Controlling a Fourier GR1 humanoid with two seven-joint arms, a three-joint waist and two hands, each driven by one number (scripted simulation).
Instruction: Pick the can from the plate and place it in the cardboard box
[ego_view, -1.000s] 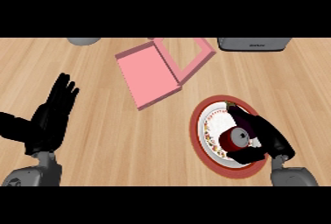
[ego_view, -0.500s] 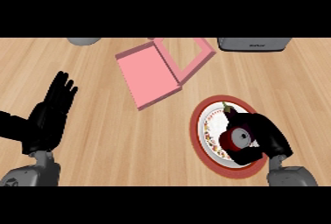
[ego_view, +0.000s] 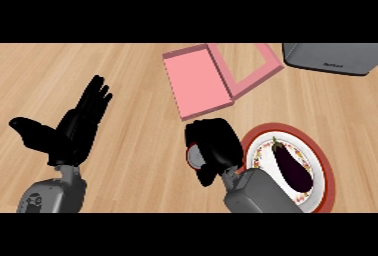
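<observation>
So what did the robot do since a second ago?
The right hand, its fingers curled round the red can, lifted the can off the red-rimmed round plate and carried it left, over the wooden counter. The dark purple eggplant now shows on the plate. The open left hand and pink cardboard box stayed put.

The can is mostly hidden by the curled right hand; the grey appliance is cut off by the upper right edge
</observation>
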